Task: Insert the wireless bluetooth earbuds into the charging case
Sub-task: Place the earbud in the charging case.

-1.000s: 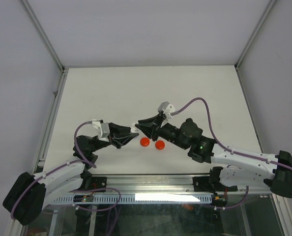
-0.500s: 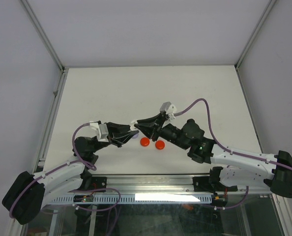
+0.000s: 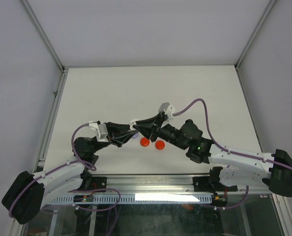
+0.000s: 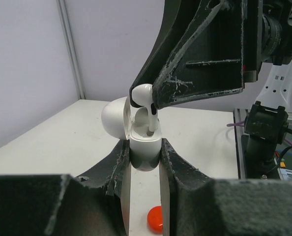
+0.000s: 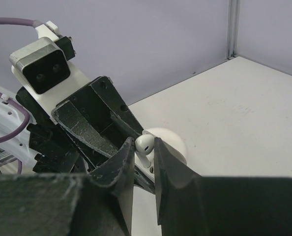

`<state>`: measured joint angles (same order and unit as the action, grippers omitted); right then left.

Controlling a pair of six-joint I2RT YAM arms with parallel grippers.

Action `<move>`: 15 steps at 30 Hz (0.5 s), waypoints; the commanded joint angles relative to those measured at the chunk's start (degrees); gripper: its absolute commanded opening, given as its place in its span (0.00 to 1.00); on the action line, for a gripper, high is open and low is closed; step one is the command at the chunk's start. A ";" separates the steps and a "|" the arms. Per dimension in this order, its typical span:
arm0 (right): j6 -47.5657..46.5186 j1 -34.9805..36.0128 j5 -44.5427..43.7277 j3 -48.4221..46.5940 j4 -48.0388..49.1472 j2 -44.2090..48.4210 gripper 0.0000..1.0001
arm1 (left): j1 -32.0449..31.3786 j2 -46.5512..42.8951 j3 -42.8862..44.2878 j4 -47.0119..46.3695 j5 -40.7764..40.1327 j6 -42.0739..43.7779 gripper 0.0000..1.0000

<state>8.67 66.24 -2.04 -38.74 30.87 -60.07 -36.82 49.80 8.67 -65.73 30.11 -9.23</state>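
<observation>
Now, a white earbud [image 4: 142, 92] is being held head-up over the open charging case [image 4: 145, 151]. Its stem is being fed down into a well of the case, and the head is not yet seated. The earbud is being pinched by the right gripper [image 5: 142, 145], whose fingers are clamped on the head from both sides. The case is being gripped around its body by the left gripper [image 4: 144, 147], jaws closed tight on it, with the lid [image 4: 114, 116] hinged back wide.

All of this is being done in the air above the table [image 3: 185, 88], a little left of centre and towards the near edge. Two red discs [image 3: 145, 142] are lying just nearer and to the right.

The danger, as judged from here, is an off-axis push. If the stem is being driven down at a slant, it is likely to be jammed on the well's rim. The case could then be twisted in the jaws, or the earbud squeezed out sideways. A drop onto the table is also being risked if the pinch is released before the head is seated.
</observation>
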 commanded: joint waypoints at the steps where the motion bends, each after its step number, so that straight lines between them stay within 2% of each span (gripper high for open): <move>1: 0.78 0.02 0.73 -0.42 4.35 -0.22 0.02 | -0.89 -0.75 2.41 -3.76 -0.94 1.55 0.00; 15: 2.63 -0.03 -2.37 0.91 5.25 0.56 0.00 | -1.45 -1.28 1.29 -6.21 -6.21 0.81 0.00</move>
<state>9.98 66.24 -2.68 -38.52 31.99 -60.51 -37.58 49.74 8.78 -66.22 27.53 -9.34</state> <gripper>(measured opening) 0.201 0.227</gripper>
